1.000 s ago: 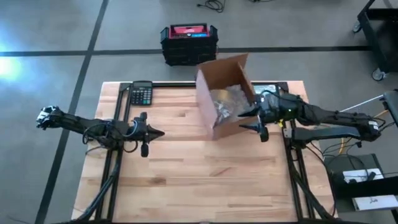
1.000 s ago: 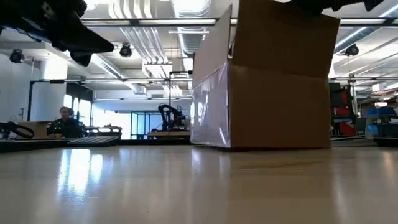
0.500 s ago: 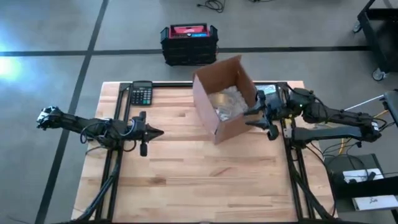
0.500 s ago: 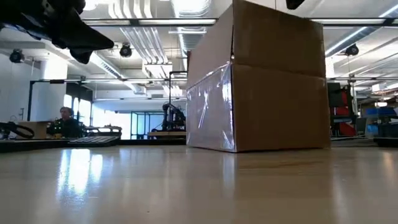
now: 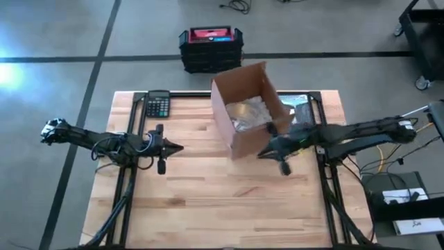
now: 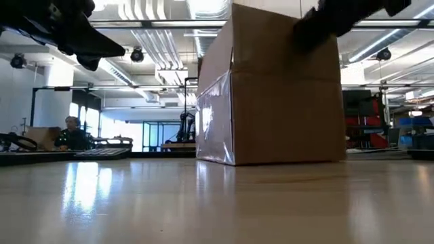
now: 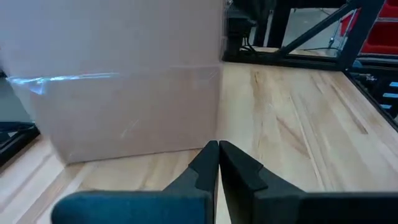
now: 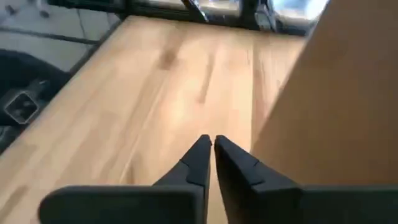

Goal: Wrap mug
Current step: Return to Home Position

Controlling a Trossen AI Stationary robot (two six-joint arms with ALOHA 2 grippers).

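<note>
Trouble spot, from above: your right hand (image 5: 267,151) is sitting just beside the cardboard box (image 5: 253,141) at its 5 o'clock corner, the bubble-wrapped mug (image 5: 246,113) lying inside; your left hand (image 5: 173,147) is idling at the bench's (image 5: 208,201) 9 o'clock. Low down, the right arm (image 6: 339,17) is overlapping the box's top. Both wrist views are showing fingers (image 7: 202,169) pressed together, empty. A sideways swing home could be shoving the box.

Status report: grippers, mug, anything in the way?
Left gripper shut, empty, at left of table. Right gripper shut, empty, by the box front. Wrapped mug in box. Calculator at back, out of the way.
</note>
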